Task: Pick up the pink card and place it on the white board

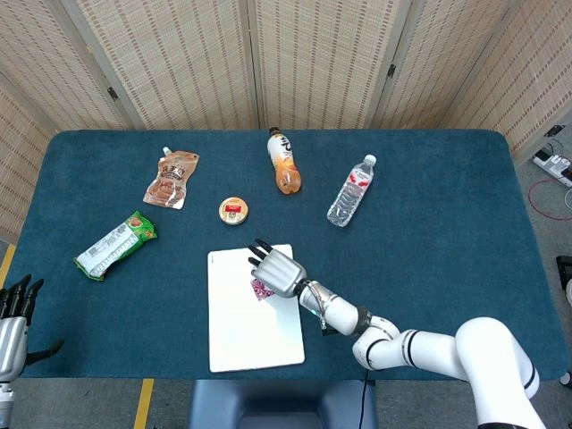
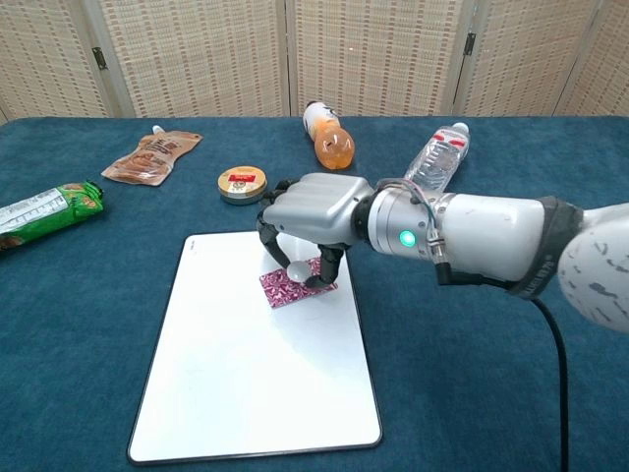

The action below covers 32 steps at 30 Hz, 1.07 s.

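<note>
The pink patterned card (image 1: pixel 258 290) (image 2: pixel 283 289) lies flat on the upper right part of the white board (image 1: pixel 241 340) (image 2: pixel 246 393). My right hand (image 1: pixel 277 268) (image 2: pixel 314 208) hangs directly over the card, palm down, with its fingers curved toward it and spread apart. Its fingertips come down close to the card's middle, and whether they touch it is unclear. Most of the card is hidden under the hand in the head view. My left hand (image 1: pixel 12 323) sits over the table's near left corner, fingers extended, holding nothing.
An orange drink bottle (image 1: pixel 285 161) (image 2: pixel 329 138) and a water bottle (image 1: pixel 350 190) (image 2: pixel 434 163) lie behind the board. A round tin (image 1: pixel 233 211) (image 2: pixel 242 184), a brown pouch (image 1: pixel 172 180) (image 2: pixel 150 157) and a green packet (image 1: pixel 114 245) (image 2: pixel 44 213) lie to the left.
</note>
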Motion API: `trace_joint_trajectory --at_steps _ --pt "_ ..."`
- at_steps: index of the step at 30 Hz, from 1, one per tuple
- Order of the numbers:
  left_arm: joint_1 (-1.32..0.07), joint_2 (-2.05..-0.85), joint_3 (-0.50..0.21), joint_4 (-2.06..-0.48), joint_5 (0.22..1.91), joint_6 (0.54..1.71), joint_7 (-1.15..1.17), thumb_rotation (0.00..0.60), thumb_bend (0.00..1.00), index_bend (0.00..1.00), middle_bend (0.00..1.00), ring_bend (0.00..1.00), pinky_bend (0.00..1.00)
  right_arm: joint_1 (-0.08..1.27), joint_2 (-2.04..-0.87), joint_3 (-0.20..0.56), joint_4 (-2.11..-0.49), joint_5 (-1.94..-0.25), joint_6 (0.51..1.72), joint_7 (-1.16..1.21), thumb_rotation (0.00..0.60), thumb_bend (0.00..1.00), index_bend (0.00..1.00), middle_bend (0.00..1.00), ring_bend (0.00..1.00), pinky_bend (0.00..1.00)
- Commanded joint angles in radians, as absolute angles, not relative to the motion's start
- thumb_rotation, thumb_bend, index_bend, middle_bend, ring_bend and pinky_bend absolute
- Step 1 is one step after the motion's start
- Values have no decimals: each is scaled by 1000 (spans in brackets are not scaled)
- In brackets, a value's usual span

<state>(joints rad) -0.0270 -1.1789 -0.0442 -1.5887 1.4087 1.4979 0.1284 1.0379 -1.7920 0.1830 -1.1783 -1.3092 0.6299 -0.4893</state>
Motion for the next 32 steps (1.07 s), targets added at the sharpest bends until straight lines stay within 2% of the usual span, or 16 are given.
trace_joint_trajectory --at_steps 1,6,9,22,32 --pt "-25 -1178 -43 -1586 1407 1497 126 600 133 0 0 0 0 1057 -1812 189 -1159 -1271 606 -516 589 322 394 213 18 0" --pt "-24 -1178 -45 -1581 1405 1497 118 600 133 0 0 0 0 1053 -1780 184 -1196 -1237 624 -540 588 321 251 198 14 0" --pt "-26 -1179 -46 -1579 1408 1496 115 600 133 0 0 0 0 1024 -1735 179 -1247 -1233 675 -539 587 321 207 193 13 0" --pt "-57 -1194 -60 -1574 1423 1475 115 600 133 0 0 0 0 689 -1336 43 -1601 -1302 1100 -512 588 321 206 191 16 0" --pt "-87 -1204 -75 -1591 1447 1475 149 600 133 0 0 0 0 400 -1193 -58 -1653 -1400 1432 -342 589 321 206 188 58 0"
